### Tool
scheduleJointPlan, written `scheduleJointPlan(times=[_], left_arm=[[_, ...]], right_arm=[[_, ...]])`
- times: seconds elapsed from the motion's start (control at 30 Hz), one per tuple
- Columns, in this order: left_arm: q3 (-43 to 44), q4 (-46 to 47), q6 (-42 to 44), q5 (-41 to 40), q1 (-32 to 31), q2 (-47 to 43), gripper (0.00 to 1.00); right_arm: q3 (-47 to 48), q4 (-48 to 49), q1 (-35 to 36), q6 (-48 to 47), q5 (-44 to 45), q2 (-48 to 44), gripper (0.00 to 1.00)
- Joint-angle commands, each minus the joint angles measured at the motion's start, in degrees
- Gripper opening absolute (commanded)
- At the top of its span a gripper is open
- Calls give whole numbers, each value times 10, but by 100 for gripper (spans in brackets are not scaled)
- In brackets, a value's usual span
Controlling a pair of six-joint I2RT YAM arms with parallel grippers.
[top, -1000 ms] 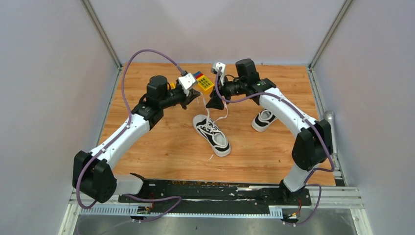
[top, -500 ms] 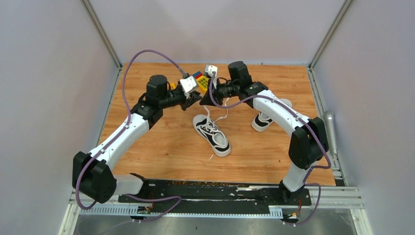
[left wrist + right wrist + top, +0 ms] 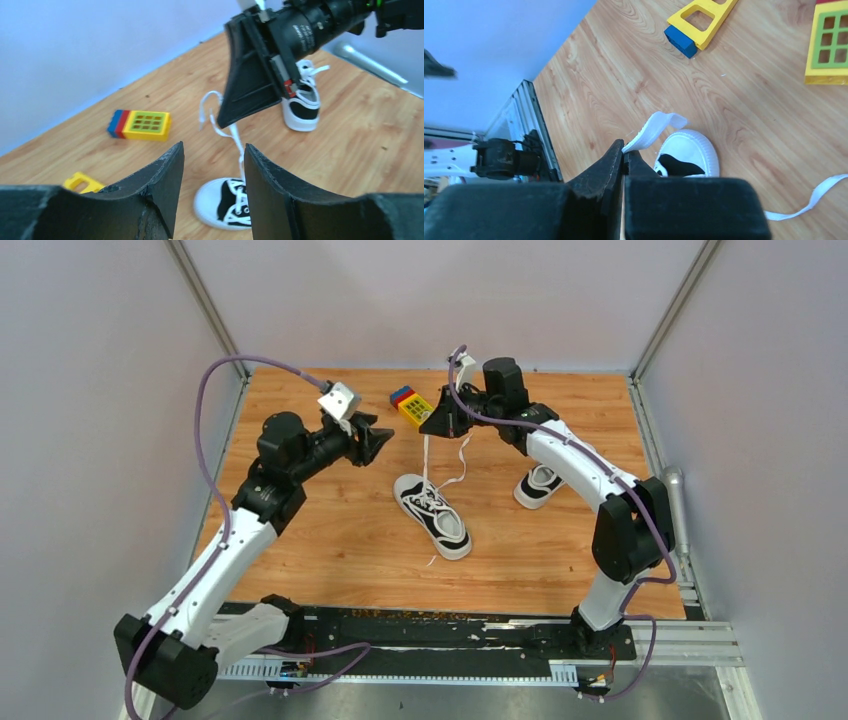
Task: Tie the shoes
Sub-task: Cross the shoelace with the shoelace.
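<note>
One black shoe with a white toe cap lies mid-table, and the other shoe lies to its right. My right gripper hangs above the first shoe, shut on its white lace, which runs up taut from the shoe. In the right wrist view the lace sticks out from the pinched tips of the right gripper, over the toe cap. My left gripper stands open to the left of it, holding nothing. Its fingers frame the shoe and the lace.
Colourful toy blocks lie at the back, just behind both grippers. A yellow frame block lies near them. A grey metal cylinder lies off the table's right edge. The lace's loose end trails beside the shoe.
My right gripper has shut on the lace and holds it up. My left gripper has let go, opened, and drawn back to the left.
</note>
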Motion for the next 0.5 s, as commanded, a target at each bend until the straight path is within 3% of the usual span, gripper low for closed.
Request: scheduleJointPlan(times=[0.0,0.2,0.47], left_arm=[[-33,105,-84,54,-25,67,56],[-40,211,-88,20,-47,152,57],[-22,256,-104,26,-58,213,51]], right_arm=[[18,25,4,95,24,2,0],[12,25,1,117,20,8,0],[18,32,-5,121,8,17,0]])
